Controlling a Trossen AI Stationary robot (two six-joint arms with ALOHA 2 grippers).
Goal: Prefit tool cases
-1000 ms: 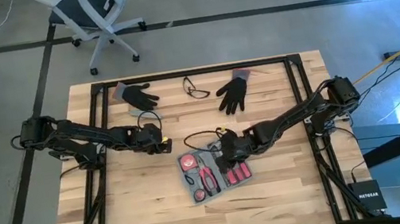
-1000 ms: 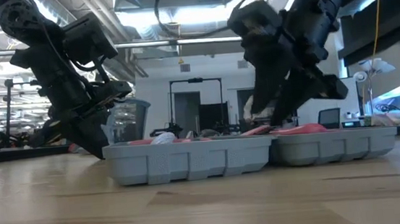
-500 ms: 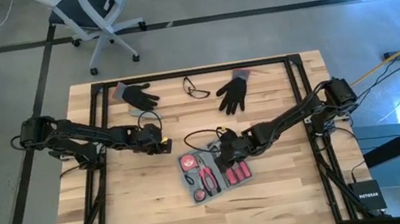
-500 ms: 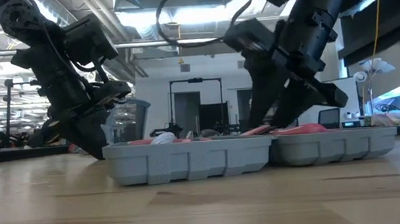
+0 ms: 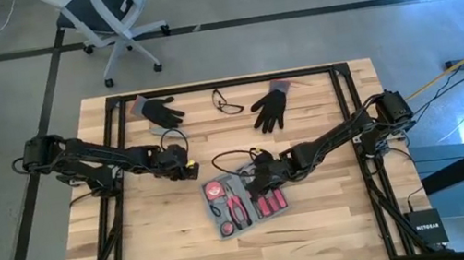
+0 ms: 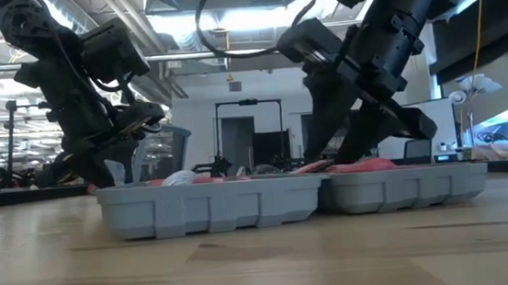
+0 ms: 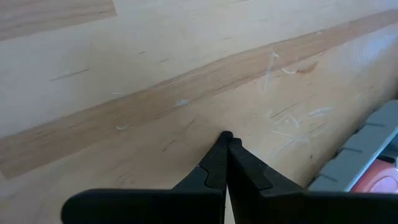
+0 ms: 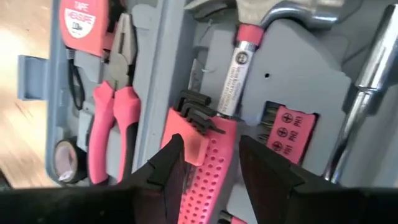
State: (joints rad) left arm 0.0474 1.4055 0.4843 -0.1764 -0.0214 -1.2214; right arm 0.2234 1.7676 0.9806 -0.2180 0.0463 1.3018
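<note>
A: Where's the case?

B: The case [image 5: 245,201] lies open and flat near the table's [image 5: 340,225] middle, a bit toward the near edge, slightly askew. Both halves show side by side in the low view [image 6: 213,206]. Inside I make out pink-handled pliers [image 8: 115,134], a tape measure [image 8: 81,22], a hammer [image 8: 249,37], a bit holder [image 8: 283,127] and a pink hex-key holder [image 8: 202,168].

A: Right gripper?

B: The right gripper [image 5: 260,180] is over the case's far right part. In its wrist view the fingers [image 8: 165,165] stand partly apart, one on each side of the hex-key holder. Whether they actually pinch it I can't tell; the pads may only straddle it.

A: Left one?

B: The left gripper [image 5: 190,169] sits low over bare wood just beyond the case's far left corner. Its fingers [image 7: 221,162] are pressed together, nothing between them; the case edge [image 7: 360,158] shows just beside.

A: Anything else on the table?

B: Two black gloves [image 5: 159,112] [image 5: 270,105] and glasses [image 5: 228,104] along the far edge, well apart from the case.
</note>
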